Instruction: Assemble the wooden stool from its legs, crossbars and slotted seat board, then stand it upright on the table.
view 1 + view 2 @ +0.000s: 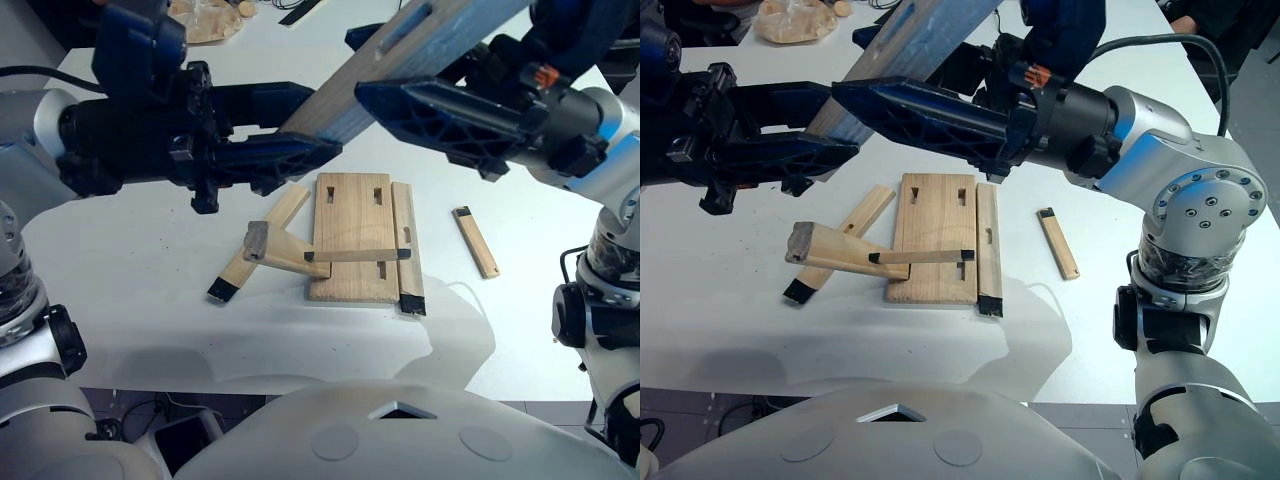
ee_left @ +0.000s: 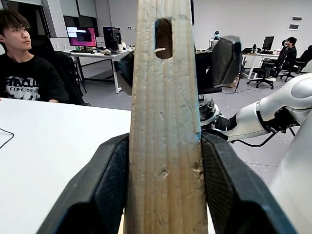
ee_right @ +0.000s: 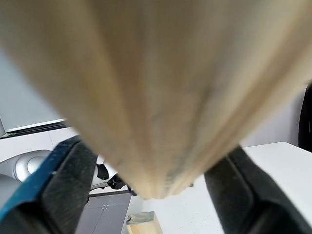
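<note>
Clamping one wooden leg (image 1: 385,70), left pincer (image 2: 165,185) and right pincer (image 3: 151,185) — white table (image 1: 120,270), office desks (image 2: 92,53).

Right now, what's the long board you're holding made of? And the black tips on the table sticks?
Long pale slotted board: bare matte wood, grain and dents showing. Black stick tip: maybe rubber, plastic or paint; dull black, can't tell.

White-grey arm shells (image 1: 1160,140), black wrists (image 1: 130,135), dark blue ribbed jaws, black cable (image 1: 25,72), screw-ringed joint cap (image 1: 1206,208)
</note>
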Robot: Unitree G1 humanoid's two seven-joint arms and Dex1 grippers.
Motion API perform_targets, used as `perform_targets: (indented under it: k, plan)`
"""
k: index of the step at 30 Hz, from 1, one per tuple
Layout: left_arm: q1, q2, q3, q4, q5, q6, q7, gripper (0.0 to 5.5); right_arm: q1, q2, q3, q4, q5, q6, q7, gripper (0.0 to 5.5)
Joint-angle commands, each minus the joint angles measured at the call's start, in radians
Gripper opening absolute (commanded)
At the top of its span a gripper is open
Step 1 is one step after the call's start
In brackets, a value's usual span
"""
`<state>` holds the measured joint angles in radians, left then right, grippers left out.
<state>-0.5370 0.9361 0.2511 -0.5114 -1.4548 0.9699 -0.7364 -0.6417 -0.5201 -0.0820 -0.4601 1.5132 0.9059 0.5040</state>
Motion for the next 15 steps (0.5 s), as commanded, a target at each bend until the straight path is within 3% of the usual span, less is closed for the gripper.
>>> perform_targets:
  k: [1,5,11,12,15]
  plan:
    - [0.025,0.032,0.005,0.018,0.032,0.012,-0.030,2.03,0.004,-0.019,0.004,-0.023,-0.037,-0.005,0.029,2.71]
    - [0.051,0.046,0.015,0.025,0.038,0.014,-0.057,2.03,0.027,-0.036,-0.001,-0.032,-0.069,-0.004,0.060,2.12]
    - [0.076,0.060,0.020,0.045,0.050,0.020,-0.086,2.03,0.051,-0.055,0.004,-0.042,-0.120,-0.006,0.106,2.07]
    - [0.076,0.065,0.023,0.052,0.038,0.026,-0.090,2.39,0.053,-0.056,0.006,-0.044,-0.130,-0.007,0.113,2.05]
    - [0.074,0.069,0.040,0.062,0.009,0.032,-0.106,2.80,0.051,-0.052,0.007,-0.044,-0.153,-0.016,0.121,2.05]
